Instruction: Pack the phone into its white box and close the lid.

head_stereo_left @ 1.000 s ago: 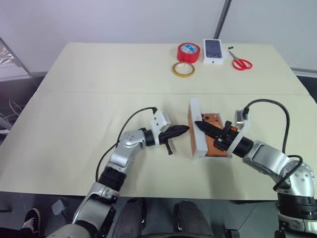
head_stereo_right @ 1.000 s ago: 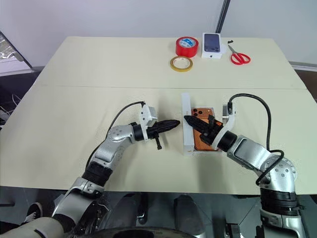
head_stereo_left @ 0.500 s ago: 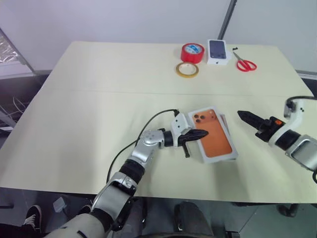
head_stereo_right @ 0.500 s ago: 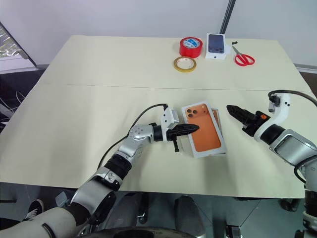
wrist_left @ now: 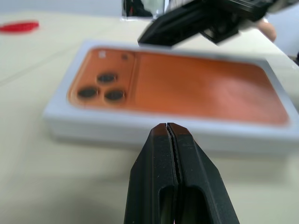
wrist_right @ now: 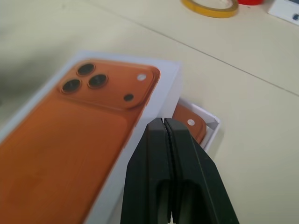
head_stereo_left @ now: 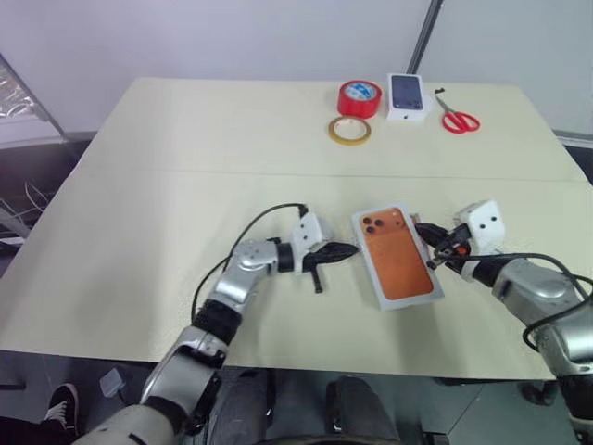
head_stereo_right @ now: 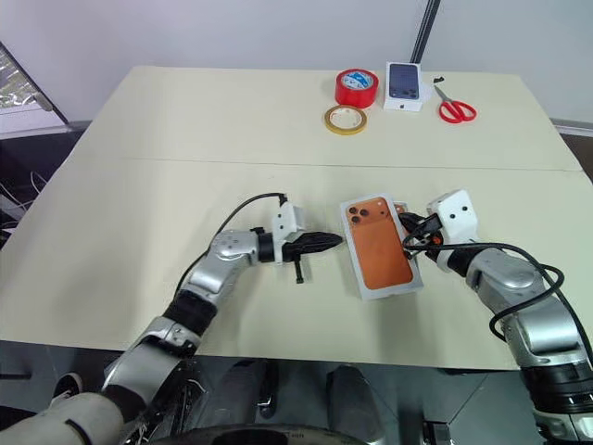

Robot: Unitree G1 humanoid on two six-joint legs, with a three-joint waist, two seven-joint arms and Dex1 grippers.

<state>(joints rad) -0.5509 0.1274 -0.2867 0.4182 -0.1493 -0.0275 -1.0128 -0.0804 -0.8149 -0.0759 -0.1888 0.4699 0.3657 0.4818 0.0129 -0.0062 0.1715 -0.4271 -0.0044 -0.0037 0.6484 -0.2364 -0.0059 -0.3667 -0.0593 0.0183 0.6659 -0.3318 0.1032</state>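
On the near middle of the table (head_stereo_right: 185, 139) the white box (wrist_right: 211, 125) lay flat with the phone (wrist_right: 187, 125) inside it. The lid (head_stereo_right: 378, 246), its top printed with an orange phone back and three lenses, rested over the box but skewed. One far corner of the box stuck out from under it, and there a small orange corner of the phone showed in its recess. The rest of the box and phone were covered by the lid, so how they sat underneath could not be made out.

The left gripper (head_stereo_right: 334, 240) was clenched on nothing, lying level with its tips pointed at the lid's left long side, just beside it but apart. The right gripper (wrist_right: 163, 123) was also clenched and empty, its tips at the lid's right edge close to the exposed corner; whether it touched the lid was unclear.

Along the far edge stood a red tape roll (head_stereo_right: 357, 88), a yellow tape ring (head_stereo_right: 345, 120), a picture box (head_stereo_right: 404, 85) showing a dark phone, and red scissors (head_stereo_right: 456, 109).
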